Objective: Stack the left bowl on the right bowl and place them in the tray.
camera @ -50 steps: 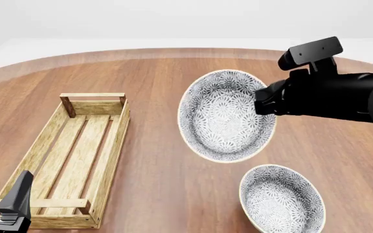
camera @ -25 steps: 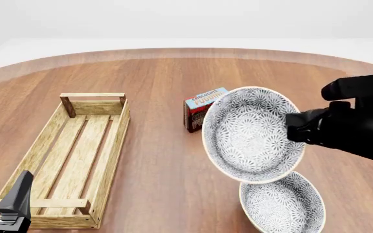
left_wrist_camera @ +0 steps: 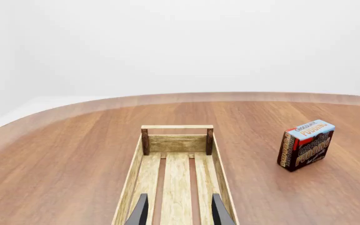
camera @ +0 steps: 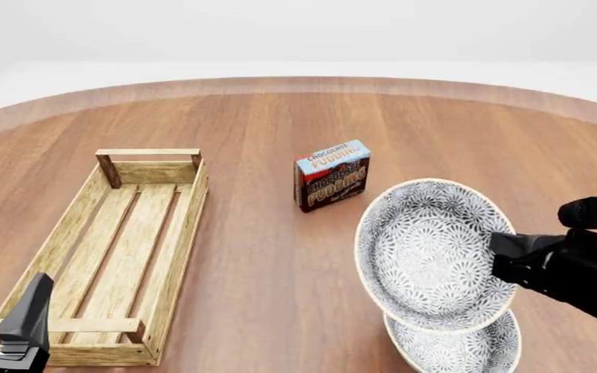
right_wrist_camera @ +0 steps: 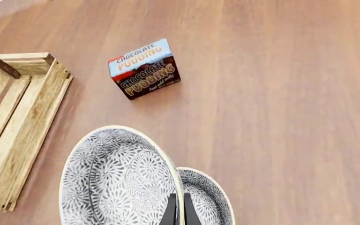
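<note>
My right gripper (camera: pixel 503 264) is shut on the rim of a patterned grey-white bowl (camera: pixel 431 252), holding it tilted and low over the second, matching bowl (camera: pixel 459 350) on the table at the front right. In the right wrist view the held bowl (right_wrist_camera: pixel 117 183) overlaps the lower bowl (right_wrist_camera: pixel 210 201), with the gripper (right_wrist_camera: pixel 180 213) pinching its rim. The long light-wood tray (camera: pixel 181 249) lies empty at the left. My left gripper (left_wrist_camera: pixel 178 213) is open and empty over the tray's near end (left_wrist_camera: pixel 176 143).
A small chocolate pudding box (camera: pixel 332 185) stands upright mid-table between tray and bowls; it also shows in the left wrist view (left_wrist_camera: pixel 306 144) and the right wrist view (right_wrist_camera: pixel 144 69). The round wooden table's far edge (camera: pixel 298 81) curves behind.
My right gripper has carried the tilted bowl toward the front right and down, from mid-table to just over the second bowl, uncovering the pudding box. The left arm has not moved.
</note>
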Action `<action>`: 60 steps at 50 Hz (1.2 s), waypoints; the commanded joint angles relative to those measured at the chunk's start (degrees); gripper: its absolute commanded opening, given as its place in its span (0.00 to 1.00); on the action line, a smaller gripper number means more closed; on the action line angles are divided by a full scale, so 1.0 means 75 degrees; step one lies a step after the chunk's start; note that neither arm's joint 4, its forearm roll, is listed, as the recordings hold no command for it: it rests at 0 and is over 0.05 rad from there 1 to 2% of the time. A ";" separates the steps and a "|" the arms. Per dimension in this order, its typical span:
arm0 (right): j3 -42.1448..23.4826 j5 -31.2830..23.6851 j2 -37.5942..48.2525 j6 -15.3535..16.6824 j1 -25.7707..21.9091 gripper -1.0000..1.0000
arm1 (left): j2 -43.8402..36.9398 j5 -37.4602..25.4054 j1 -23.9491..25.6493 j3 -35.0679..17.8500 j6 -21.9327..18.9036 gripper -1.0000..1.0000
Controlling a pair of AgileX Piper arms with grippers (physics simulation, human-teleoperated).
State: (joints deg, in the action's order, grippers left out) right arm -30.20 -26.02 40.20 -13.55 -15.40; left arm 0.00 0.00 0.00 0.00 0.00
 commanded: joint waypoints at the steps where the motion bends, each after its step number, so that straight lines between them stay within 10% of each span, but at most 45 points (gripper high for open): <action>1: 0.0690 0.0250 -0.0406 -0.0267 0.0310 0.00 | 0.0000 0.0000 0.0000 0.0000 0.0000 1.00; 60: 0.2649 0.1432 -0.0901 -0.0825 0.0981 0.00 | 0.0000 0.0000 0.0000 0.0000 0.0000 1.00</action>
State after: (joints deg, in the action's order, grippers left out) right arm -12.32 -16.71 34.18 -18.98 -8.51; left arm 0.00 0.00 0.00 0.00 0.00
